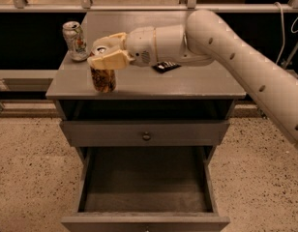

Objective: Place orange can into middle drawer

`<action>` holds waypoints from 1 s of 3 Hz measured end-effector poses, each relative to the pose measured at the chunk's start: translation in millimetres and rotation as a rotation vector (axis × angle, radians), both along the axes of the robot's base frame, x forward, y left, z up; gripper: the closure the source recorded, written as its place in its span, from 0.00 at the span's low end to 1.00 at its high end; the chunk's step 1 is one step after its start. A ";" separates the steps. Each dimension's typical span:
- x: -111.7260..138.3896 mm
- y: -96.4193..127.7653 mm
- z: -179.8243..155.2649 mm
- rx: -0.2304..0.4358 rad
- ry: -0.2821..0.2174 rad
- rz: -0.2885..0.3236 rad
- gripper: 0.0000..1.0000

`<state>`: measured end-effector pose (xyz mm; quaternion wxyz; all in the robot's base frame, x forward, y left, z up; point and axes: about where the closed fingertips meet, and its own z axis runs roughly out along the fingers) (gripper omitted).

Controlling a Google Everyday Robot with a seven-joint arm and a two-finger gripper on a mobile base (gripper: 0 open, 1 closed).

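Gripper (98,52) closed on the top of the orange can (103,79), near-left on the cabinet top (187,83). Risks: grip is high, so the can may tilt or slip on the way to the open middle drawer (144,187) below. A swing could topple the pale can (75,41) just beside it.

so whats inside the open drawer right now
The middle drawer shows only its bare bottom; the strip behind its front panel is hidden. The orange can stands on the cabinet top, the gripper at its rim.

Cream-white tubular arm (236,57), dark-dotted; tan pincer (101,52) at its tip
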<state>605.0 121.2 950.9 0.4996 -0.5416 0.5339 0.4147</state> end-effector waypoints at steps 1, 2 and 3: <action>-48.5 -30.7 12.7 -0.026 -0.088 0.083 1.00; -96.9 -30.4 -2.8 -0.125 -0.145 0.163 1.00; -97.5 -27.3 -5.1 -0.123 -0.136 0.168 1.00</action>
